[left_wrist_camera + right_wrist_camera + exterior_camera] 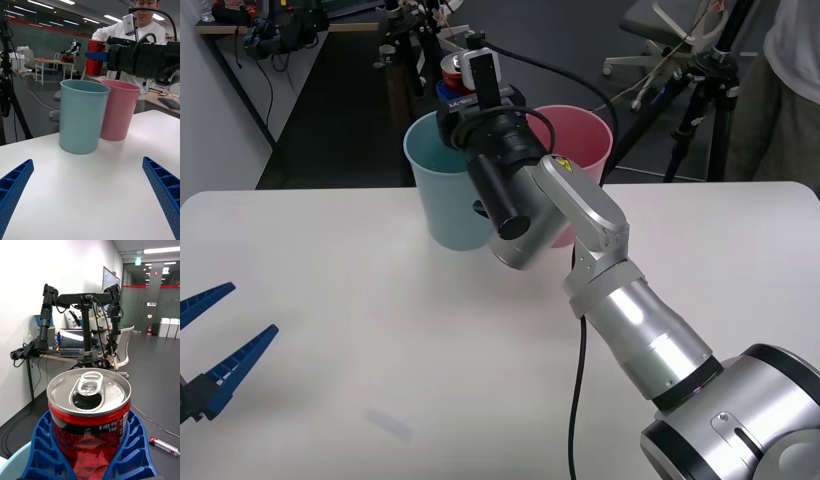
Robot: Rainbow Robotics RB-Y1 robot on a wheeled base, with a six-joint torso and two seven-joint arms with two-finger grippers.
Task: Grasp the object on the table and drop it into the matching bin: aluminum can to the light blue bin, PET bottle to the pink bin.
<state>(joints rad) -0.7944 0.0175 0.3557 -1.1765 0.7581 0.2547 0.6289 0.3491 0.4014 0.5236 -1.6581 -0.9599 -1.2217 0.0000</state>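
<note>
Nearest the robot, the left gripper point(220, 345) is waiting well up over the near left part of the table point(330, 330), well short of the light blue bin point(442, 195); its two blue fingers point(13, 187) are standing wide apart with nothing between them. Farther out, the right arm is reaching forward across the table to the bins, and the right gripper point(90, 450) is sitting closed on the can point(89, 416), one ribbed blue finger pressing each side of the red wall. The can is being held upright, silver top and pull tab facing up, so its long axis is running straight up and down. From the left wrist view, the can point(95, 57) is hanging in the air above the rims of the two bins, clear of both, over the far edge of the light blue bin point(81, 116) and close to where that bin meets the pink bin point(118, 110). The bins are standing side by side and touching, the pink one to the right of the light blue one. In the front view the can point(454, 68) is showing just beyond the light blue bin's far rim. The drop turns on this: the can appears to be sitting toward the back edge of the light blue opening, near the pink neighbour, but it is already placed for the drop, and the fingers can part right here. The right arm is the one doing the work here.
</note>
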